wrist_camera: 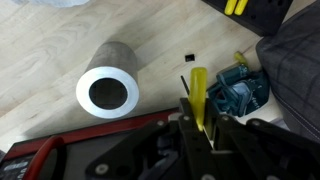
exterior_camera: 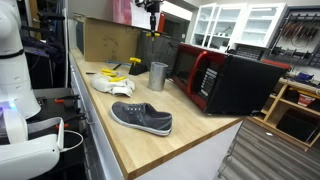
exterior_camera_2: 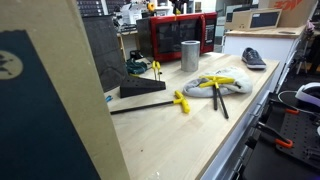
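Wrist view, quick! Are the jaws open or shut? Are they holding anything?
The jaws: shut, holding a thin yellow tool between them.

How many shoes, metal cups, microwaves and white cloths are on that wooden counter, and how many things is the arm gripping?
Shoe: 1
Metal cup: 1
Microwave: 1
White cloth: 1
Yellow piece gripped by the end effector: 1
Total: 5
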Controlling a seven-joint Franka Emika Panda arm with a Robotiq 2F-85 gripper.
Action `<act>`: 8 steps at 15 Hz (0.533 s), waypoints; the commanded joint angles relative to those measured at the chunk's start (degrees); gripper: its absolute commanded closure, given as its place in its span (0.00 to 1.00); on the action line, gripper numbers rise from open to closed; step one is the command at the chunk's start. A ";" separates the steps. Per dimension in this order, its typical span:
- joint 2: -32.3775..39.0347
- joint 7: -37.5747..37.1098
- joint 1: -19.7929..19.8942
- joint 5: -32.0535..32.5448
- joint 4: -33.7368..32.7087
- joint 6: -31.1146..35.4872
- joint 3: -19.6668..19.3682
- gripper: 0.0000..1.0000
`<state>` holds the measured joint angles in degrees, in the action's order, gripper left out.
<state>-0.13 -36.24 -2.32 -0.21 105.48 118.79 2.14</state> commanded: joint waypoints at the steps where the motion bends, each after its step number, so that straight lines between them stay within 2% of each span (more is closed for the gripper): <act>1: 0.67 -0.77 -0.68 -2.27 -0.75 -0.87 0.88 0.96; 8: 3.94 -1.74 -2.65 -5.83 -2.38 -0.17 2.39 0.96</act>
<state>2.32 -36.39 -4.06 -3.91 105.38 118.80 3.87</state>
